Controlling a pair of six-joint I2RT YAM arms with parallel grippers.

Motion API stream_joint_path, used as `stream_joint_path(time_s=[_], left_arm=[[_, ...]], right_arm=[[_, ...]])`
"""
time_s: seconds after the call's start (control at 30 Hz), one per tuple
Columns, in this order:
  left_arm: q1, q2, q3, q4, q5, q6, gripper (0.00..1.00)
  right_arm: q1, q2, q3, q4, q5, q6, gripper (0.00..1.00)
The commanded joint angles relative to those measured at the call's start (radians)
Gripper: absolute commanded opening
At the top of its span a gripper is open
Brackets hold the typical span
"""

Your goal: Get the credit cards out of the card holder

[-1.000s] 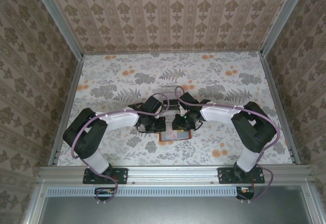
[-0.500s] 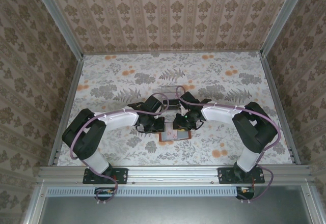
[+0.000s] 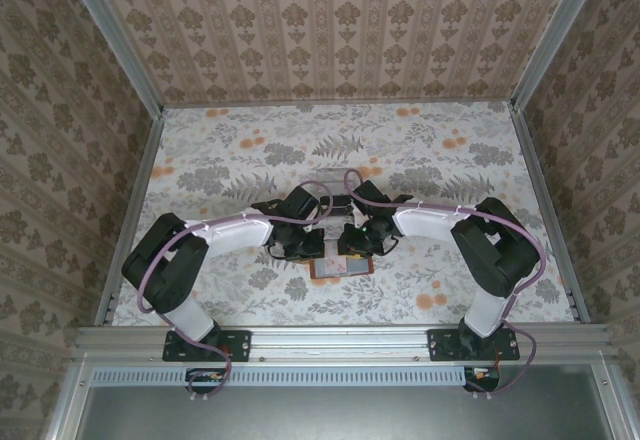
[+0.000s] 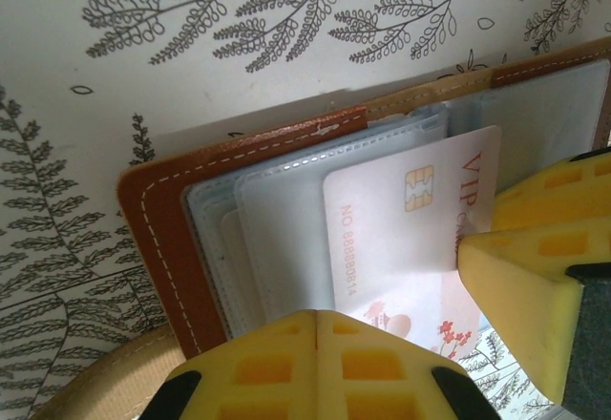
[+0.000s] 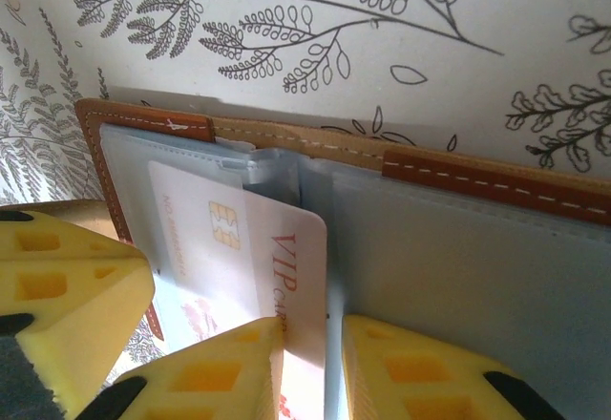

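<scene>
The card holder lies open on the floral table, brown leather with clear pocket sleeves. A white credit card with a gold chip and red "VIP" lettering sticks partway out of a sleeve. My right gripper is partly open at this card's edge, and its yellow fingers also appear in the left wrist view. My left gripper is nearly shut, its tips over the holder's left sleeves. Both grippers meet over the holder.
A small clear tray stands just behind the grippers. Patterned walls enclose the table on three sides, with a metal rail along the near edge. Bare floral tabletop stretches left and right of the arms.
The right arm's elbow has shifted slightly to the left. Both grippers stay over the holder with their jaws unchanged.
</scene>
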Motion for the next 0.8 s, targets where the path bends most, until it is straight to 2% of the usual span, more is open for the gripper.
stream_joint_path(time_s=[0.0,0.37,0.47,0.57,0.77], left_arm=[[-0.012,0.029,0.019,0.003,0.022,0.021,0.00],[-0.016,0.067,0.012,-0.036,-0.007,0.025,0.00],[-0.017,0.071,0.015,-0.043,-0.011,0.027,0.00],[-0.017,0.065,0.018,-0.051,-0.015,0.030,0.00],[-0.017,0.040,0.018,-0.072,-0.037,0.036,0.00]], right_arm=[[-0.008,0.014,-0.021,0.019,-0.026,0.003,0.25],[-0.013,-0.033,-0.044,0.085,-0.099,0.043,0.21],[-0.016,-0.037,-0.048,0.087,-0.099,0.043,0.17],[-0.021,-0.039,-0.051,0.077,-0.092,0.036,0.11],[-0.043,-0.076,-0.047,-0.036,-0.003,-0.032,0.08]])
